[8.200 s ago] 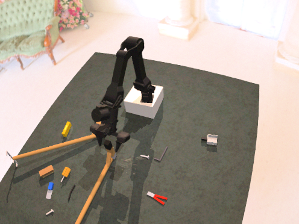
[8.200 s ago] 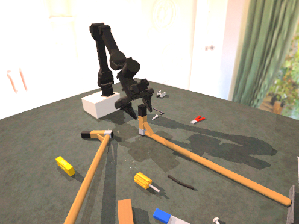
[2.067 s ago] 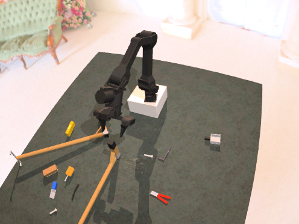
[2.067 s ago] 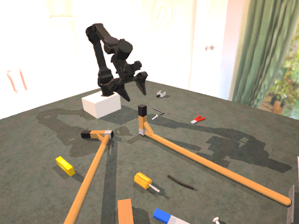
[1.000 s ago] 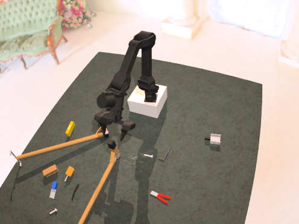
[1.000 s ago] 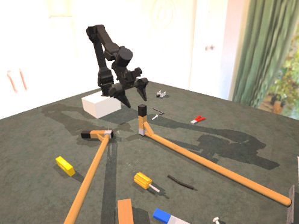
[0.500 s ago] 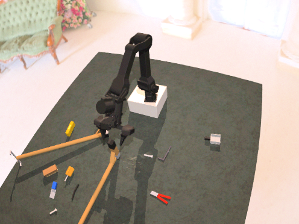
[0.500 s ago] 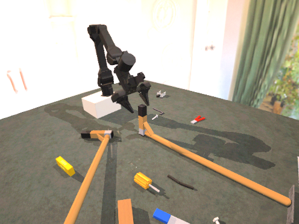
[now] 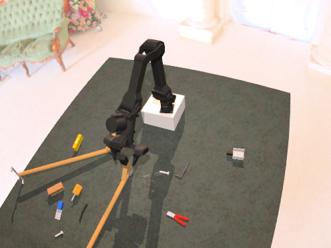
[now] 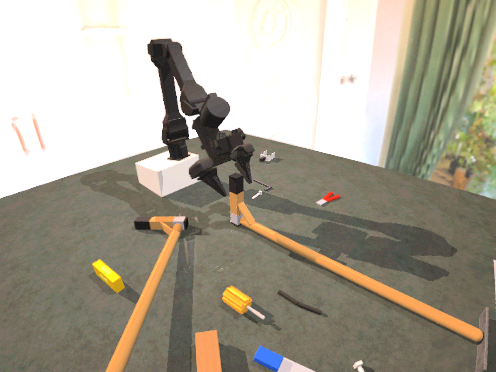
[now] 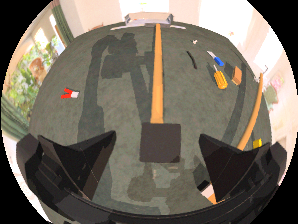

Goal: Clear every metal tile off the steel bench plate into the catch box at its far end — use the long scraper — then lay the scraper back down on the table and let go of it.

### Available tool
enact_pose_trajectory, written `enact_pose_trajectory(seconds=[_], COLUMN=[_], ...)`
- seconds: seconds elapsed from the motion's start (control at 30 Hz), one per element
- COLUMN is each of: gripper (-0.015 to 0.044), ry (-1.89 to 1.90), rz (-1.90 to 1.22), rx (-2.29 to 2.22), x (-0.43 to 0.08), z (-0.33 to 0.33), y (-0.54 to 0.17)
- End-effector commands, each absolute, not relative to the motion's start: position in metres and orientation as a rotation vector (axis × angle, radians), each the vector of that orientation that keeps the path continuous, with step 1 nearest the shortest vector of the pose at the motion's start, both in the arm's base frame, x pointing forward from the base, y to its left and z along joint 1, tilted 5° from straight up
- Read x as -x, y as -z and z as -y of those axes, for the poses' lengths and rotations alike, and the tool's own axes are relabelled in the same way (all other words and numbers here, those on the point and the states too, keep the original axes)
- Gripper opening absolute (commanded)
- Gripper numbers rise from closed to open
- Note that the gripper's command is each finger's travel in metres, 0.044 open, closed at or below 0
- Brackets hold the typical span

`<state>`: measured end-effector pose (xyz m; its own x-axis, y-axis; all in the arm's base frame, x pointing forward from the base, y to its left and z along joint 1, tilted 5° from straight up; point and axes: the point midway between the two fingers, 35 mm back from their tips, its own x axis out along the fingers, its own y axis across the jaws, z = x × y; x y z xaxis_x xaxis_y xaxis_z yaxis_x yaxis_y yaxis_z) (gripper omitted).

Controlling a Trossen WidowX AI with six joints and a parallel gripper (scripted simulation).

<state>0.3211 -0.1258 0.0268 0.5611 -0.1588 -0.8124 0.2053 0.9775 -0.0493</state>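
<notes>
A long-handled tool [image 9: 108, 208] [image 10: 350, 272] [image 11: 157, 75] has a wooden shaft, an upright grip with a black cap [image 10: 236, 182] [image 11: 160, 145], and a flat grey blade [image 10: 482, 340] at its far end. My gripper [image 9: 125, 161] [image 10: 237, 188] [image 11: 157, 134] is open and empty, with its fingertips apart on either side of the cap. A second long-handled tool [image 9: 63, 162] [image 10: 150, 290] [image 11: 256, 110] has its grip lying low and a thin metal head [image 9: 17, 175]. A pale metal tray-like shape [image 11: 149, 19] stands beyond the first shaft's far end. No tiles can be made out.
Between the shafts lie an orange screwdriver [image 9: 77, 190] [image 10: 237, 300], a brown block [image 9: 55, 189] and a blue-handled tool [image 9: 59, 210]. A yellow block [image 9: 77, 143] [image 10: 107, 275] lies beyond the second shaft. Red pliers [image 9: 178, 218], a hex key [image 9: 183, 170] and a bracket [image 9: 238, 154] lie elsewhere.
</notes>
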Motion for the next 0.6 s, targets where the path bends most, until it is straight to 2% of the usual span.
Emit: enact_pose_trajectory(seconds=[0.0, 0.4, 0.57], gripper=[0.044, 0.044, 0.0309], ry=[0.22, 0.22, 0.213], rz=[-0.955, -0.954, -0.951], rx=[-0.056, -0.056, -0.054], x=[-0.325, -0.333, -0.33], z=[0.127, 0.129, 0.128], y=[-0.019, -0.004, -0.009])
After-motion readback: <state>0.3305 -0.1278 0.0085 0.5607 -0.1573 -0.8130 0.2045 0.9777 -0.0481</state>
